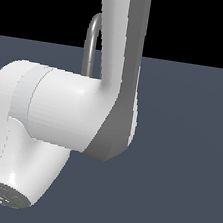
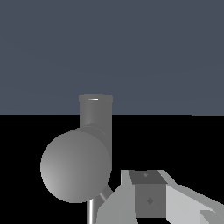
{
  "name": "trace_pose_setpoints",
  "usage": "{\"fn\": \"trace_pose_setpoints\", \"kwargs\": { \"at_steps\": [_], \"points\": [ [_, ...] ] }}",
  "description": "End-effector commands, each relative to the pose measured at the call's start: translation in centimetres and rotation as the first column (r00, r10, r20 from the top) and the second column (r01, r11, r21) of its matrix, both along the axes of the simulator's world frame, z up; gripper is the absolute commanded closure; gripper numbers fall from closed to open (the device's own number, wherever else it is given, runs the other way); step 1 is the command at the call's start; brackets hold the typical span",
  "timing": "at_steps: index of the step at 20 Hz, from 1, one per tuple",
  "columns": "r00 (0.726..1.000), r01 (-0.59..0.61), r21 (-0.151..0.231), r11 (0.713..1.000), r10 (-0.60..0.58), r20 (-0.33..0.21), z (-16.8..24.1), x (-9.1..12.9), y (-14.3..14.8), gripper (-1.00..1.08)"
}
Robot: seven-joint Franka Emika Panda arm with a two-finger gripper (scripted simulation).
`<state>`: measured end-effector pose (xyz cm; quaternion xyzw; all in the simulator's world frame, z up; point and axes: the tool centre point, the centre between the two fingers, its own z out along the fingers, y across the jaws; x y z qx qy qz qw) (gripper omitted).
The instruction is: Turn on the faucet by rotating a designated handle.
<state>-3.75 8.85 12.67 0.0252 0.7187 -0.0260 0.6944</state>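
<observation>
In the exterior view only the top bend of the faucet [image 1: 93, 40] shows, a slim grey tube rising behind the white arm. The handle and the gripper are hidden there. In the wrist view the faucet's thick grey body [image 2: 76, 164] fills the middle, rounded toward the camera, with a short cylinder [image 2: 95, 111] beyond it. A thin grey rod, seemingly the handle [image 2: 105, 192], pokes out from under that body. My gripper [image 2: 148, 197] sits right beside the rod, close to touching it. The gap between its fingers does not show.
The white arm [image 1: 53, 110] takes up about a third of the exterior view and covers the faucet's base. A flat blue-grey floor [image 1: 187, 160] spreads around it. A second thin grey tube [image 2: 91, 212] runs past the faucet body in the wrist view.
</observation>
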Motion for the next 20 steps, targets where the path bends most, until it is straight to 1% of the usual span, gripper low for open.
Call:
{"fn": "trace_pose_setpoints", "kwargs": {
  "at_steps": [1,2,3,16,17,18,20],
  "points": [
    [0.999,-0.003,0.0,1.0,0.003,0.034,2.4,0.1,-0.1,1.08],
    [0.999,-0.003,0.0,1.0,0.003,0.034,2.4,0.1,-0.1,1.08],
    [1.0,0.004,0.0,1.0,-0.004,-0.003,0.4,0.0,-0.4,1.08],
    [0.999,-0.003,0.0,1.0,0.003,0.033,3.9,-0.2,-4.3,1.08],
    [0.999,-0.003,0.0,1.0,0.003,0.033,3.9,-0.2,-4.3,1.08],
    [0.999,-0.033,0.007,0.999,0.033,0.008,2.7,-0.6,-2.3,1.08],
    [1.0,-0.028,0.006,1.0,0.028,0.012,2.5,-0.6,-3.2,1.08]
  ]
}}
